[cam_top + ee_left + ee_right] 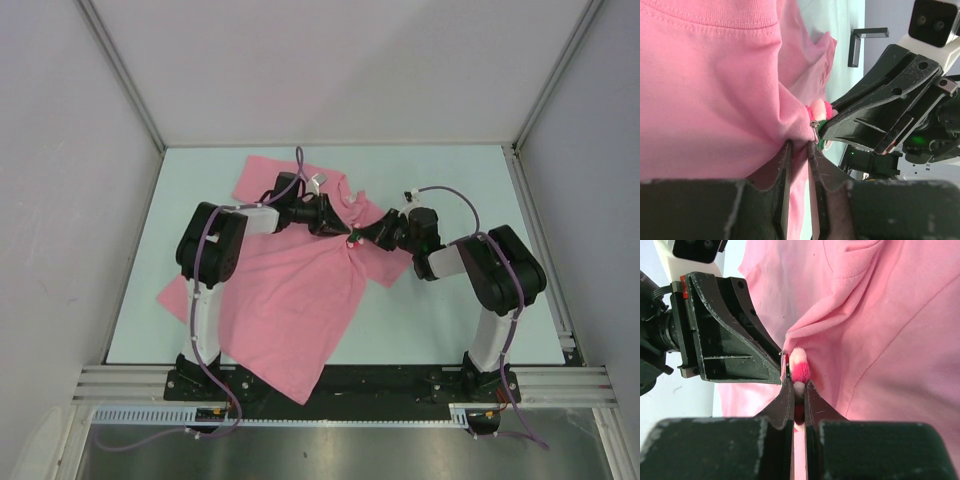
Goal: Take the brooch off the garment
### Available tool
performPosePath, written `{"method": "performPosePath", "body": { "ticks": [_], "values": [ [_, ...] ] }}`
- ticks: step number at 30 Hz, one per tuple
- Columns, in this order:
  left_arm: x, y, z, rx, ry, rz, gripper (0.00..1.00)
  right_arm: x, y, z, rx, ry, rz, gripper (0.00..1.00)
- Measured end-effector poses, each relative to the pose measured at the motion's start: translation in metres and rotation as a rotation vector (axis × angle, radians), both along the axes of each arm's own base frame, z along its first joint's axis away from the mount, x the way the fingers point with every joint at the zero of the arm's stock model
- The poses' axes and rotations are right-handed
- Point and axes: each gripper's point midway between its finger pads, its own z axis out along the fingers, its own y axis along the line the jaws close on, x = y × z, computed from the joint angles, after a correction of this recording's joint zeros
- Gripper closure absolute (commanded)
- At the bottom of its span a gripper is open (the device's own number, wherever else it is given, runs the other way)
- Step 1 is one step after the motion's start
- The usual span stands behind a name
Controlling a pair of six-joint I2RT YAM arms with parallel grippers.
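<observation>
Pink cotton is filling the screen: the T-shirt is lying rumpled across the pale table, with its collar toward 12 o'clock and its lower part trailing over the near edge at 6. Both arms are meeting over the shirt's upper part, close to the collar. The left jaws are pinching together on a tuck of shirt fabric and drawing it up into a raised fold. Right at the peak of that fold the brooch is sitting, a fuzzy pink-and-white flower with a red patch. In the right wrist view the right jaws are clamping on it from its 6 o'clock side. A small metal clasp is showing where the brooch is meeting the cloth. In the left wrist view the right jaws are reaching in from 3 o'clock, tips on the brooch, almost nose to nose with the left jaws.
</observation>
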Motion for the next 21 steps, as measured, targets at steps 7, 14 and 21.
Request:
{"method": "performPosePath", "body": {
  "ticks": [7,14,21],
  "values": [
    [0.002,0.002,-0.001,-0.013,0.007,0.016,0.78,0.001,0.002,-0.002,0.023,0.003,0.004,1.00],
    [-0.001,0.003,-0.003,-0.012,0.015,0.019,0.88,-0.001,0.003,-0.004,0.032,0.018,0.016,0.85],
    [-0.005,0.006,-0.011,0.025,0.025,0.008,0.99,-0.006,0.006,-0.009,0.047,0.043,0.046,0.69]
  ]
}}
